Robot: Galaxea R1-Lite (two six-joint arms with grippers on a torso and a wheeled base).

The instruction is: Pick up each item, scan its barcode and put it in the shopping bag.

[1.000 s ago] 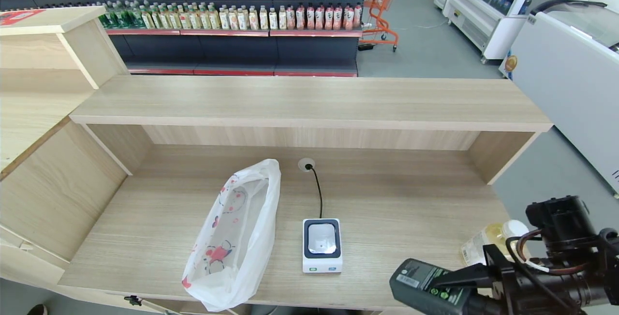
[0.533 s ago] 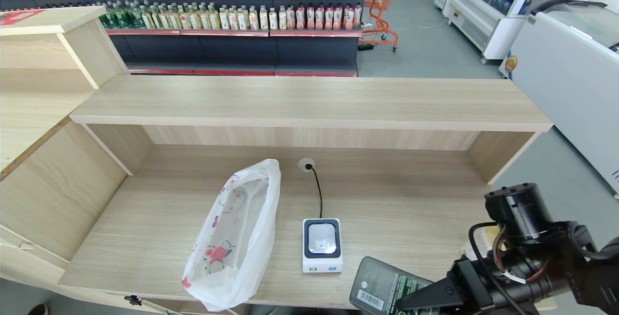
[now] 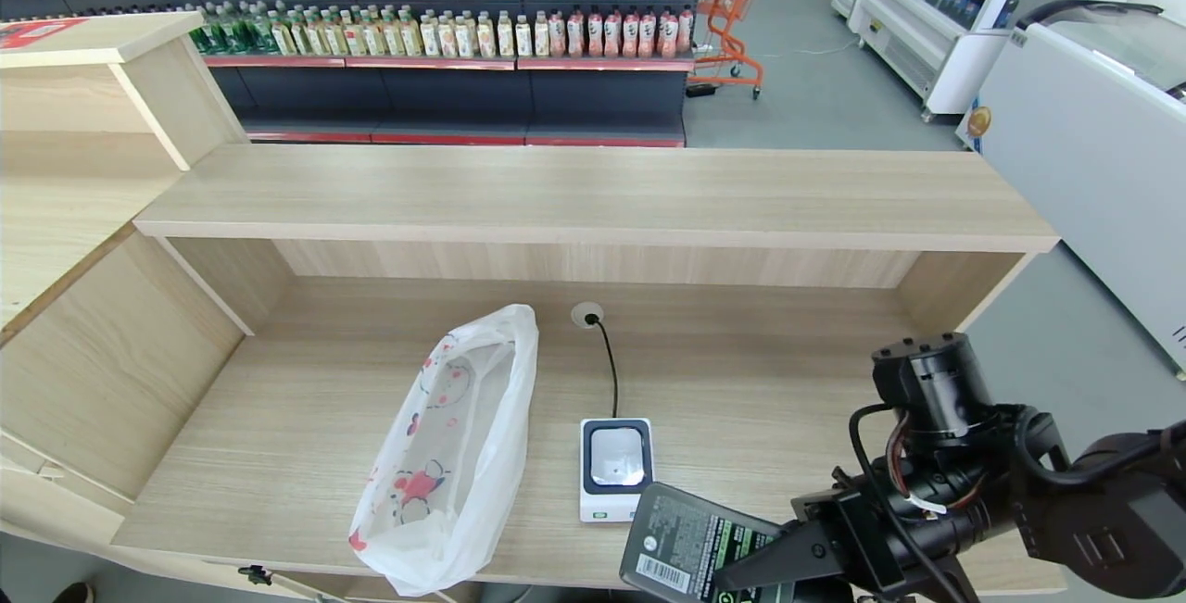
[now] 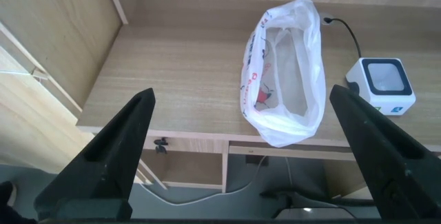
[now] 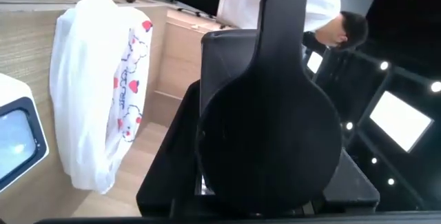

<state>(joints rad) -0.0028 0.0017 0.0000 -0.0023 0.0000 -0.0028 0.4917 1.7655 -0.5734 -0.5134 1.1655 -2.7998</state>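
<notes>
right gripper (image 3: 762,559) pinches dark pack (image 3: 681,529) just beside scanner (image 3: 617,459); barcode (image 3: 662,573) faces up, away from scanner window, so scan can fail. left gripper (image 4: 241,93) spread wide.

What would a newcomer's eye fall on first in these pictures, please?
Most likely the dark packet with its barcode label, held in the right gripper at the counter's near edge, beside the white scanner. Next, the open shopping bag, white with red prints, lying on the counter to the scanner's left.
</notes>
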